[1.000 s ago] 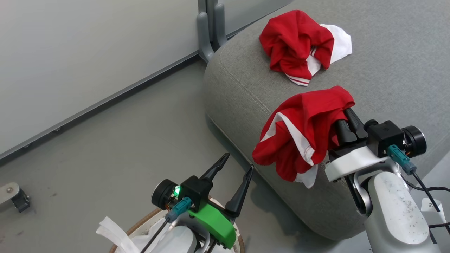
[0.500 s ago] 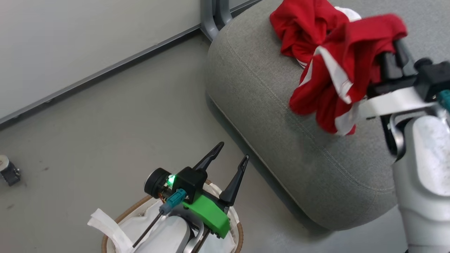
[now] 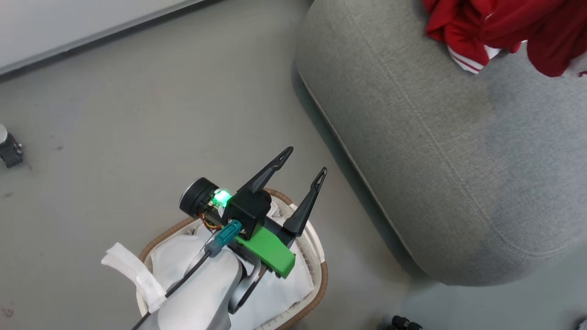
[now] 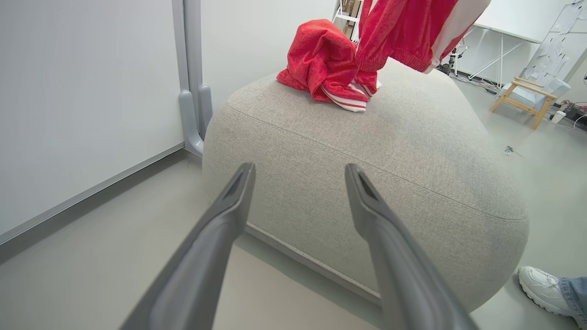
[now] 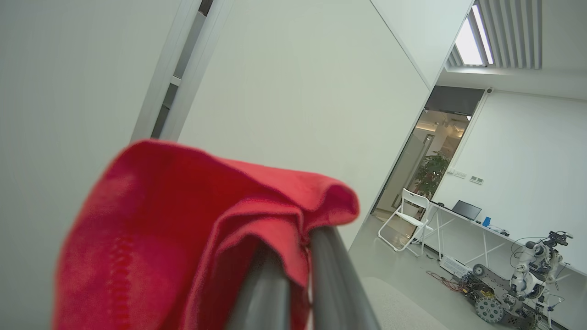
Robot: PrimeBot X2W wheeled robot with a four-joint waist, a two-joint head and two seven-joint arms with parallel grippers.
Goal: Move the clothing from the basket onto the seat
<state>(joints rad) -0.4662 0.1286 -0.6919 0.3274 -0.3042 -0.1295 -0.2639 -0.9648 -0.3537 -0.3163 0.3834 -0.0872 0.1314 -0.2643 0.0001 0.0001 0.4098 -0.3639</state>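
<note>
In the lower left of the head view, the basket [image 3: 324, 277] is cut by the bottom edge and largely covered by the left arm. What shows inside its brown rim is white lining [image 3: 284, 293]. Just above it, the left gripper [image 3: 306, 160] hangs over the floor, jaws spread wide and nothing between them. To the right, the grey seat [image 3: 435, 160] runs off the top and right edges.

The clothing is cropped at the upper right. One red garment [image 3: 451, 27] lies crumpled on the seat, and a second garment [image 3: 550, 41] beside it leaves the frame. In the left wrist view the second garment hangs from the top edge above the seat, its lower end close to the lying one; whether they touch is unclear.

In the right wrist view the right gripper [image 5: 298, 247] is clamped on that hanging fabric, which drapes over the fingertips and hides them.

Both pieces are bright red and soft. The lying one has a white striped hem, and the hanging one has a broad white band.
</note>
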